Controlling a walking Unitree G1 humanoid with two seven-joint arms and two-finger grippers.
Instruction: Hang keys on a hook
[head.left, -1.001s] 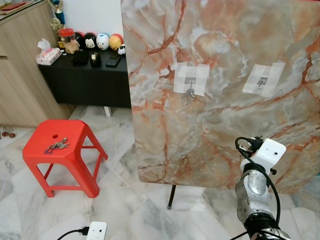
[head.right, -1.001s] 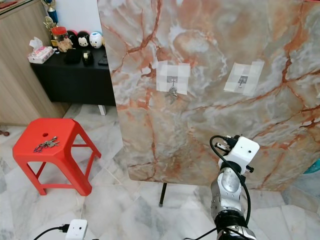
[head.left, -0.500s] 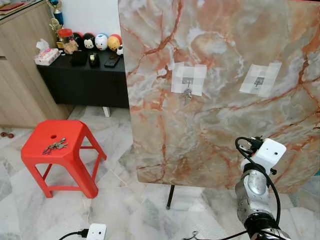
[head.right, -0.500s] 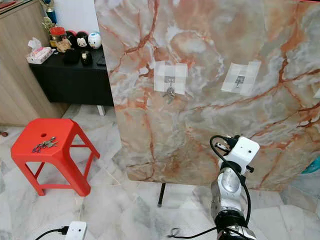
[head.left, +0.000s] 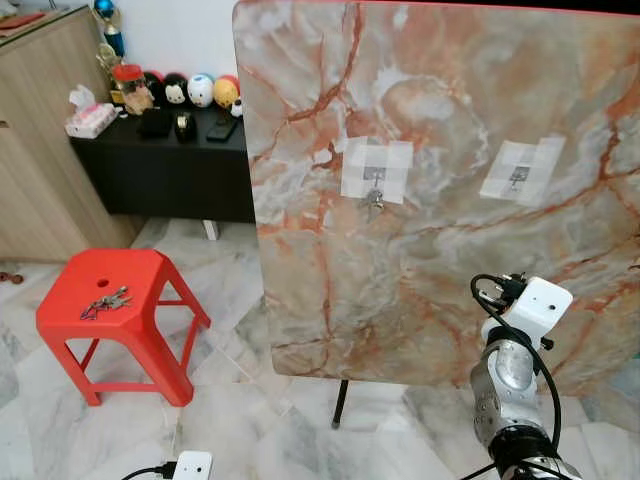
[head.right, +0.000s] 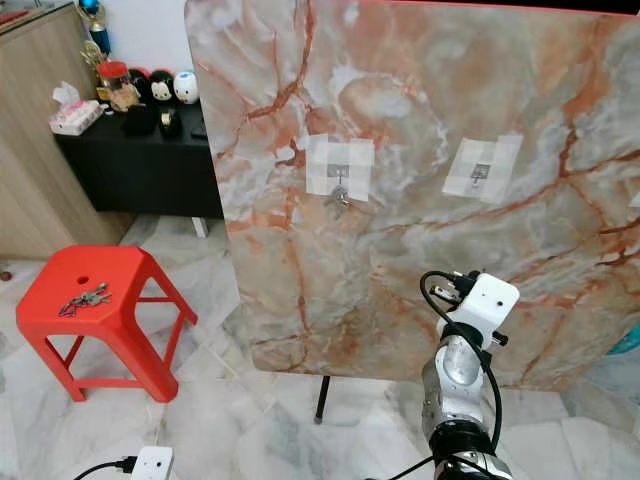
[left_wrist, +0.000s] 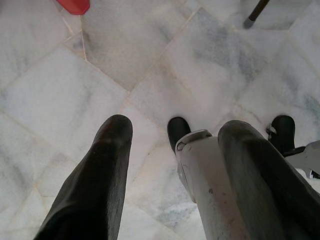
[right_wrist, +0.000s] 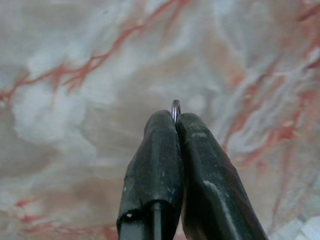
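A large upright marble-patterned board with orange veins (head.left: 440, 190) is standing on a thin stand on the pale marble-tiled floor (head.left: 250, 420). Two small metal hooks are taped to it: the left taped hook (head.left: 375, 172) is carrying a small key bunch (head.left: 374, 203) hanging straight down, while the right taped hook (head.left: 518, 171) is bare. The right gripper (right_wrist: 175, 120) is facing the board, its black fingers pressed together and pinching a thin metal key ring (right_wrist: 175, 108), whose edge is poking out past the fingertips toward the board. Another bunch of keys (head.left: 105, 300) is lying flat on the red plastic stool (head.left: 70, 320). The left gripper (left_wrist: 172, 135) is hanging above the floor, fingers spread.
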